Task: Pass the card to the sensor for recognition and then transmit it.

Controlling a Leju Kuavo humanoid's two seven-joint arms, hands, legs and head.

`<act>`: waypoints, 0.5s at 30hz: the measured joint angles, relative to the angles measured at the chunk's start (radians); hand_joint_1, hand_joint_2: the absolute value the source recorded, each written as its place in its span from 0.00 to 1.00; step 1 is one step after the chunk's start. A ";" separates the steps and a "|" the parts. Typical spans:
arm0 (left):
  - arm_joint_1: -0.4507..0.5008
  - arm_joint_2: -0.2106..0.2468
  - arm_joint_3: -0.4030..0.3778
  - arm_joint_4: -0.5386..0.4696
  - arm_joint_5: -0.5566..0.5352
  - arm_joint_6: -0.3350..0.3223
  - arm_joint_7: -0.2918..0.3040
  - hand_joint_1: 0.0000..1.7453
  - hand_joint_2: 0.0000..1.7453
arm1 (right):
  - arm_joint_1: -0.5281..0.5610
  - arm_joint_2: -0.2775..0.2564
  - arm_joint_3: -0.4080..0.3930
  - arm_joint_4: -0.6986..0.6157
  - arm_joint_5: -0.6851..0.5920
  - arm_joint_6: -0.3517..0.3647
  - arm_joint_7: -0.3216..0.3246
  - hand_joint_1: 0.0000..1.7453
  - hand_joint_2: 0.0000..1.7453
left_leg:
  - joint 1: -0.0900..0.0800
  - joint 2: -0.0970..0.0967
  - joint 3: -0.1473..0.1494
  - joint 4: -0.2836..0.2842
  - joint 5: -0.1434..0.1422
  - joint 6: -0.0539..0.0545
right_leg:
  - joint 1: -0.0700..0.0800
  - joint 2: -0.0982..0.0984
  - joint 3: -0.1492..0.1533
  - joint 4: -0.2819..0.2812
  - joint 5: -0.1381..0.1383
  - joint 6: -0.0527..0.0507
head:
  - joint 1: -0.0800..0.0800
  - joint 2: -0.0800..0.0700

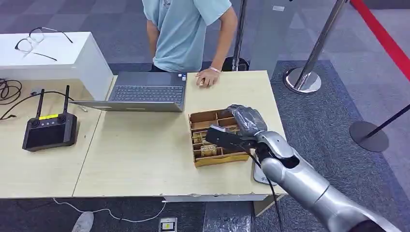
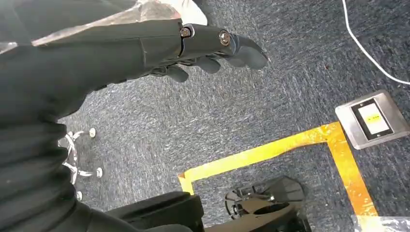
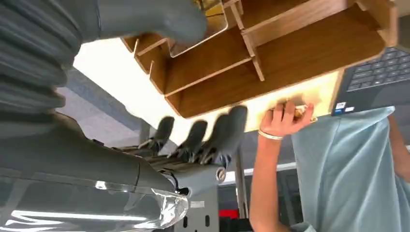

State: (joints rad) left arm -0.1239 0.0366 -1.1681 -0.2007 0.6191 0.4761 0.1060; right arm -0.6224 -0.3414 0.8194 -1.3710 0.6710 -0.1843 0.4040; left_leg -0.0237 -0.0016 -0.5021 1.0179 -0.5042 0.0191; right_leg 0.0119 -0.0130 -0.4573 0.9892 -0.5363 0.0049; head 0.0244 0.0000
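Observation:
A wooden compartment box [image 1: 199,159] sits on the right part of the pale table [image 1: 145,159]. Yellowish cards [image 1: 207,150] stand in its near slots. My right hand [image 1: 241,126] hovers over the box's right side, holding nothing. In the right wrist view its thumb [image 3: 159,19] lies close to a pale upright card [image 3: 210,26], while its dark fingers [image 3: 203,137] spread apart beyond the box [image 3: 270,58] wall. A small pale flat device [image 1: 258,175] lies by the table's front right corner, partly hidden under my arm. My left hand [image 2: 193,48] hangs over the carpet, fingers loosely extended and empty.
A person [image 1: 186,34] stands behind the table with one hand [image 1: 208,77] resting on it. An open laptop [image 1: 145,92] lies at the back. A black controller [image 1: 48,131] lies on the left table. Glasses [image 1: 36,41] rest on a white block. Stanchion bases [image 1: 302,79] stand to the right.

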 joint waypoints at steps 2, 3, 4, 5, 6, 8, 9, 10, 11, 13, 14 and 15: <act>0.000 0.000 0.000 0.000 0.000 0.000 0.000 0.00 1.00 | 0.000 0.000 0.002 0.008 0.000 -0.002 0.000 0.33 1.00 | 0.000 0.000 0.000 0.000 0.000 0.000 | 0.000 0.000 0.000 0.000 0.000 0.000 | 0.000 0.000; 0.000 0.000 0.000 0.000 0.000 0.000 0.000 0.00 1.00 | 0.000 0.000 0.005 0.014 0.000 -0.002 0.000 0.33 1.00 | 0.000 0.000 0.000 0.000 0.000 0.000 | 0.000 0.000 0.000 0.000 0.000 0.000 | 0.000 0.000; 0.000 0.000 0.000 0.000 0.000 0.000 -0.001 0.00 1.00 | 0.001 0.001 0.007 0.018 -0.001 -0.002 0.000 0.32 1.00 | 0.000 0.000 0.000 0.000 0.000 0.000 | 0.000 0.000 0.000 0.000 0.000 0.000 | 0.000 0.000; 0.000 0.000 0.000 0.000 0.000 0.000 -0.001 0.00 1.00 | 0.001 0.001 0.008 0.022 -0.002 -0.002 -0.001 0.32 1.00 | 0.000 0.000 0.000 0.000 0.000 0.000 | 0.000 0.000 0.000 0.000 0.000 0.000 | 0.000 0.000; 0.000 0.000 0.000 0.000 0.000 0.001 -0.001 0.00 1.00 | 0.001 0.002 0.010 0.026 -0.002 -0.002 -0.002 0.34 1.00 | 0.000 0.000 0.000 0.000 0.000 0.000 | 0.000 0.000 0.000 0.000 0.000 0.000 | 0.000 0.000; 0.000 0.000 0.000 0.000 0.002 0.001 -0.001 0.00 1.00 | 0.001 0.003 0.016 0.035 -0.002 -0.004 -0.002 0.40 1.00 | 0.000 0.000 0.000 0.000 0.000 0.000 | 0.000 0.000 0.000 0.000 0.000 0.000 | 0.000 0.000; 0.000 0.000 0.000 0.000 0.002 0.001 -0.001 0.00 1.00 | 0.001 0.005 0.019 0.039 -0.002 -0.005 -0.002 0.42 1.00 | 0.000 0.000 0.000 0.000 0.000 0.000 | 0.000 0.000 0.000 0.000 0.000 0.000 | 0.000 0.000; 0.000 0.000 0.000 0.000 0.002 0.001 -0.001 0.00 1.00 | 0.002 0.005 0.021 0.042 -0.002 -0.006 -0.003 0.41 1.00 | 0.000 0.000 0.000 0.000 0.000 0.000 | 0.000 0.000 0.000 0.000 0.000 0.000 | 0.000 0.000; 0.000 0.000 0.000 0.000 0.002 0.001 -0.001 0.00 1.00 | 0.002 0.005 0.023 0.047 -0.002 -0.006 -0.003 0.42 1.00 | 0.000 0.000 0.000 0.000 0.000 0.000 | 0.000 0.000 0.000 0.000 0.000 0.000 | 0.000 0.000; 0.000 0.000 0.000 0.000 0.002 0.001 0.000 0.00 1.00 | 0.003 0.009 0.024 0.054 -0.002 -0.006 -0.003 0.41 1.00 | 0.000 0.000 0.000 0.000 0.000 0.000 | 0.000 0.000 0.000 0.000 0.000 0.000 | 0.000 0.000; 0.000 0.000 0.000 0.000 0.003 0.001 0.001 0.00 1.00 | 0.004 0.009 0.024 0.056 -0.002 -0.008 -0.005 0.39 1.00 | 0.000 0.000 0.000 0.000 0.000 0.000 | 0.000 0.000 0.000 0.000 0.000 0.000 | 0.000 0.000; 0.000 0.000 0.000 0.000 0.003 0.000 0.002 0.00 1.00 | 0.005 0.010 0.026 0.059 -0.003 -0.009 -0.006 0.38 1.00 | 0.000 0.000 0.000 0.000 0.000 0.000 | 0.000 0.000 0.000 0.000 0.000 0.000 | 0.000 0.000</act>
State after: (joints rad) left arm -0.1237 0.0366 -1.1681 -0.2007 0.6218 0.4765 0.1076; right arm -0.6170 -0.3315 0.8450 -1.3123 0.6683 -0.1934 0.3979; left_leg -0.0237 -0.0016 -0.5019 1.0179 -0.5041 0.0191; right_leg 0.0119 -0.0129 -0.4572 0.9892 -0.5363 0.0049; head 0.0248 0.0000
